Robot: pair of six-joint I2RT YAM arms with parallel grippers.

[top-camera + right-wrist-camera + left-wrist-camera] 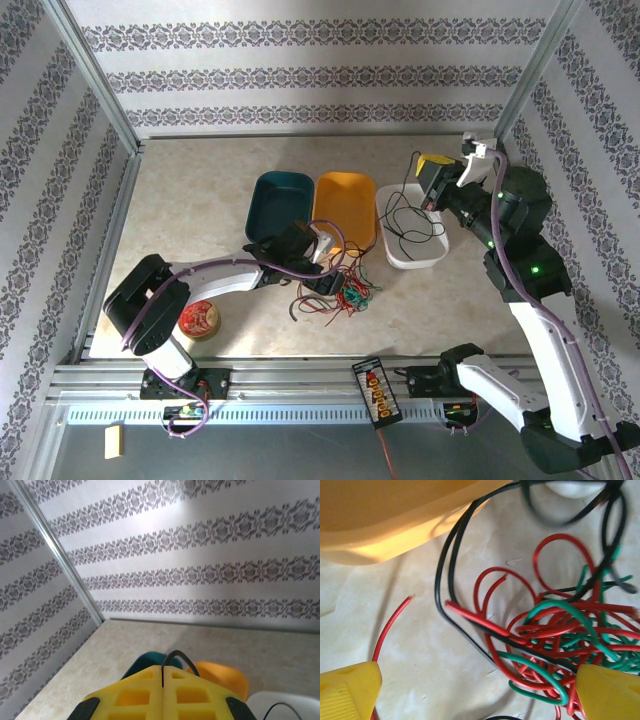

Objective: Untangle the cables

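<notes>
My left gripper [328,283] is low over the table [180,220], at the near-left edge of the cables [345,295]. They're heaped just in front of the orange bin [345,205]. Top view doesn't resolve the finger gap.

Left wrist cam does. My yellow fingertips [347,690] sit far apart in the two bottom corners with nothing clamped between them, so the jaws are open. That cam also breaks the heap down:
- Red and green strands are knotted together on the right, against the fingertip there.
- A black loop [438,585] runs out of the knot up to the orange bin's edge.
- A loose red end [391,625] lies apart on the left, running down to the other fingertip.

Top view gives the layout. The teal bin [280,200] is right beside the orange one on its left, and the white bin [415,262] is on its right.

My right gripper [163,672] is raised over the white bin's far side. On the right wrist cam its fingers are pressed flat together, with the black cable [176,652] pinched in the seam and arcing out on top. From above, that cable hangs down and coils inside the white bin.

The connector board [377,390] is on the front rail between my bases. A round red object [200,318] sits by my left base.
</notes>
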